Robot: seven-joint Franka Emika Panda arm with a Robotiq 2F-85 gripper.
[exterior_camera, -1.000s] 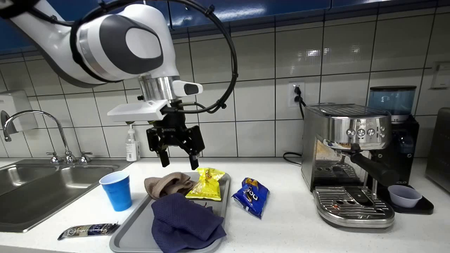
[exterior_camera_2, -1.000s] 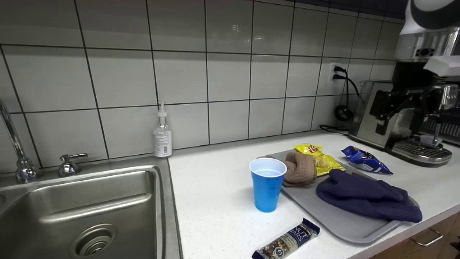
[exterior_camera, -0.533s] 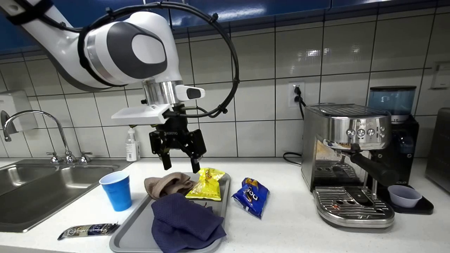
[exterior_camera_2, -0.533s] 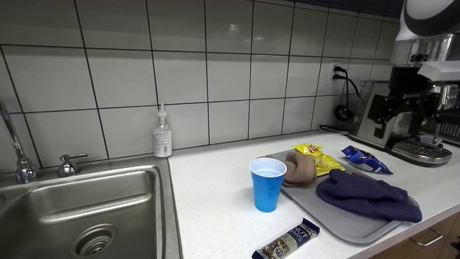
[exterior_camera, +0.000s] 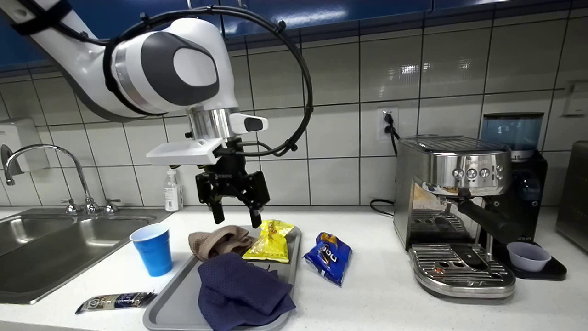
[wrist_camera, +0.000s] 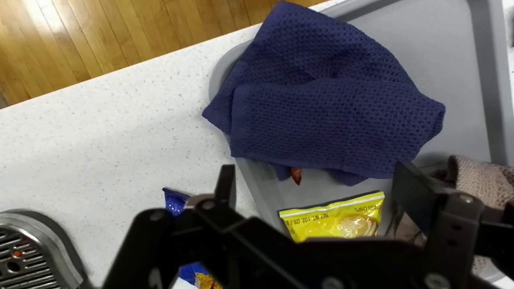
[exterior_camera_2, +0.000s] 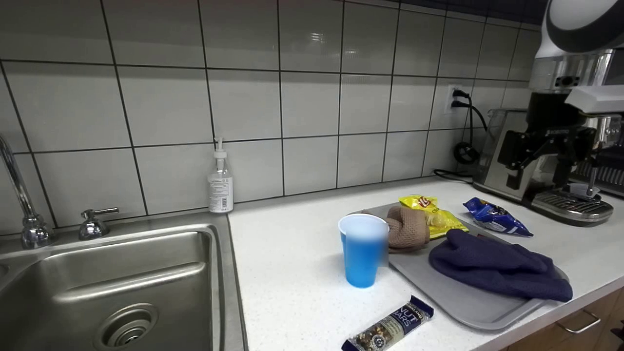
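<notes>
jaws apart, perhaps above tray's (exterior_camera: 183, 301) chips (exterior_camera: 270, 242)

Tray (wrist_camera: 441, 52) in all views: exterior toward tiled wall (exterior_camera: 335, 131), wrist from above.

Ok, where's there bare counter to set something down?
Between the blue bag and the coffee machine; also between the soap bottle and the cup. The tray is crowded: brown cloth, navy cloth and yellow bag lie close together.

There are two cloths (exterior_camera: 243, 292) (exterior_camera: 220, 243), two snack bags (exterior_camera: 268, 243) (exterior_camera: 330, 257), one tray (exterior_camera: 183, 299) and one nut bar (exterior_camera_2: 390, 325).
</notes>
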